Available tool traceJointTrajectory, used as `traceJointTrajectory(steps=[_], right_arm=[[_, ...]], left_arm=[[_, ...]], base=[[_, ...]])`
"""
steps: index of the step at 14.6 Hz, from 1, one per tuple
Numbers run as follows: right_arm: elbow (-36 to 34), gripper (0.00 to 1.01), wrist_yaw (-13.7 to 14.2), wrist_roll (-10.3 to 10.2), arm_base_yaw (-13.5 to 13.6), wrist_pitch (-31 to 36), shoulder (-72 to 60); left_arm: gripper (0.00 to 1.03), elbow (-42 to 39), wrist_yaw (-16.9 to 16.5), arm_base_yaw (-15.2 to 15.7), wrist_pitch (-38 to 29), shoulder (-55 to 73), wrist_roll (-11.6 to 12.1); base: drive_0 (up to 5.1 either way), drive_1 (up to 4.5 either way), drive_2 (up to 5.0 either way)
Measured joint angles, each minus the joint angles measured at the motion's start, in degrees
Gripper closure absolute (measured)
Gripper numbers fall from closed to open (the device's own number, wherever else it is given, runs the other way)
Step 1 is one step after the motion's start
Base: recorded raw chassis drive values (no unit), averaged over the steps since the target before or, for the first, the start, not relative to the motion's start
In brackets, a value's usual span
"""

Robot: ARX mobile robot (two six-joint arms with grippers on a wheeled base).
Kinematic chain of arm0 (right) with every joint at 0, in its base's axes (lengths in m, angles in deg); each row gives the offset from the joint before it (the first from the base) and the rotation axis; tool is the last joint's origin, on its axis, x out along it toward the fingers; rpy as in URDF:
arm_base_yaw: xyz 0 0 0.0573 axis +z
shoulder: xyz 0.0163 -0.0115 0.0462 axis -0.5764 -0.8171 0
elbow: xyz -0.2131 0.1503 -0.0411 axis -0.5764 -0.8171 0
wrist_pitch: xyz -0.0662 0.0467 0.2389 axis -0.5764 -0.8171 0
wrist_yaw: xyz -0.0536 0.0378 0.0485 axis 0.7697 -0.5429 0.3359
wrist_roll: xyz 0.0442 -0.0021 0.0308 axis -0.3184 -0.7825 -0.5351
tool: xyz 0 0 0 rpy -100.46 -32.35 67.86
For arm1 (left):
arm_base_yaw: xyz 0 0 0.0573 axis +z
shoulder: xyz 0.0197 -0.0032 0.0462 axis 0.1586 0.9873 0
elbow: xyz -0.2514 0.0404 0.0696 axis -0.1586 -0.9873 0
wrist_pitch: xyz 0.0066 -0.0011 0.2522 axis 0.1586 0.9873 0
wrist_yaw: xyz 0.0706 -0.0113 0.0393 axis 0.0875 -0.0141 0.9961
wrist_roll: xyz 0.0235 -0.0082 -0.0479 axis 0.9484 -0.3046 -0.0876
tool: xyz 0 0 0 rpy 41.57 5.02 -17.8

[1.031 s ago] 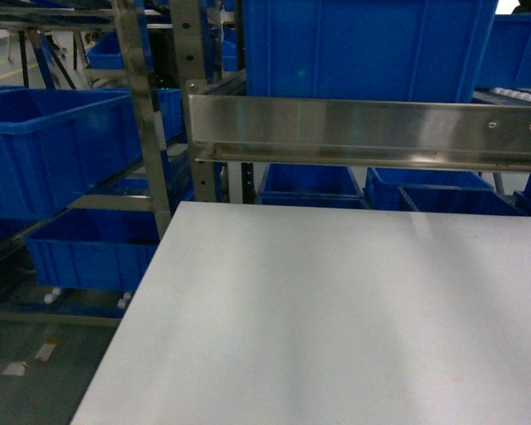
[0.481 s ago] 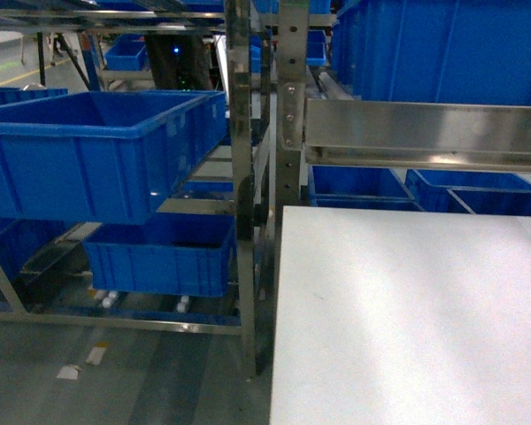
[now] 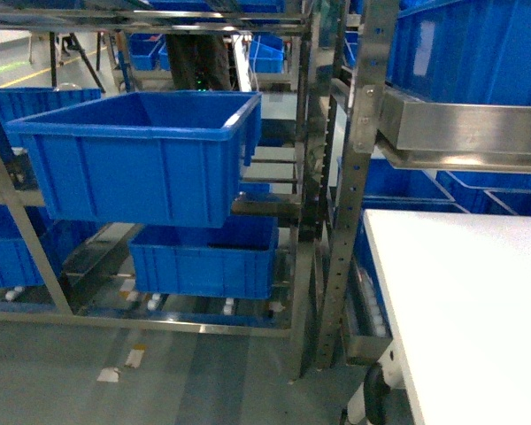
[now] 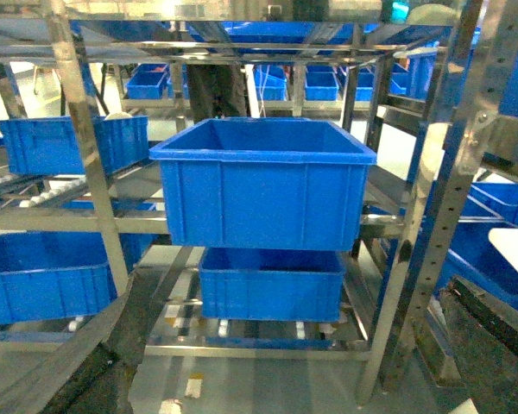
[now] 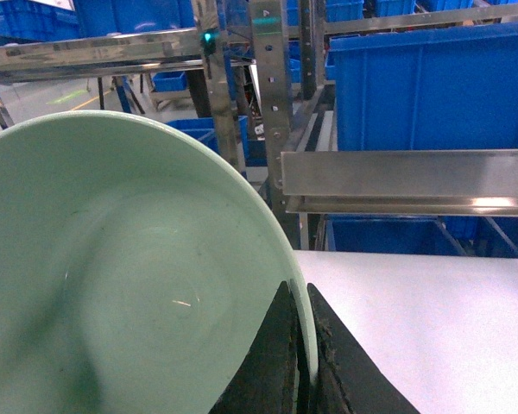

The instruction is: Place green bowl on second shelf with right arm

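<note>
I'm pinching the green bowl (image 5: pixel 129 276) w/ my right gripper (image 5: pixel 300 362), one finger (image 5: pixel 268 362) on the inside of the rim and the other (image 5: pixel 350 375) outside, wall clamped between. The bowl is up in the air in front of the right wrist cam, filling its left side, above the near edge of the white tabletop (image 5: pixel 432 328). It isn't showing in the head view, though part of an arm is, at the bottom.

My left gripper: only dark blurry edges are showing at the bottom of its own cam, so I can't tell if those fingers are spread or pressed.

Step in hand, I'm judging: carrying the bowl toward the steel rack, placing not begun. The broad steel front rail (image 5: pixel 414 181) is lying ahead and to the right, under a blue bin (image 5: pixel 432 90); which tier counts as 2nd I can't settle from here. To do it well: be keeping the pinch firm, since a rim-only hold lets the bowl swing, lifting clear over the rail before going in, and levelling before letting go.

Orientation: it's round, so no real long axis. It's tilted, w/ its open side facing the wrist cam, not sitting level.
</note>
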Motion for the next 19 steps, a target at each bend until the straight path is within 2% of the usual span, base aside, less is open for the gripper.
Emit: traceJointTrajectory(steps=[19], right_arm=[[0.00,0.99,0.02,0.00,0.02,-0.07,-0.02]], left_arm=[[0.05,0.02,0.00,0.00,0.00,0.00,0.00]], base=[[-4.9,2.46,2.5]])
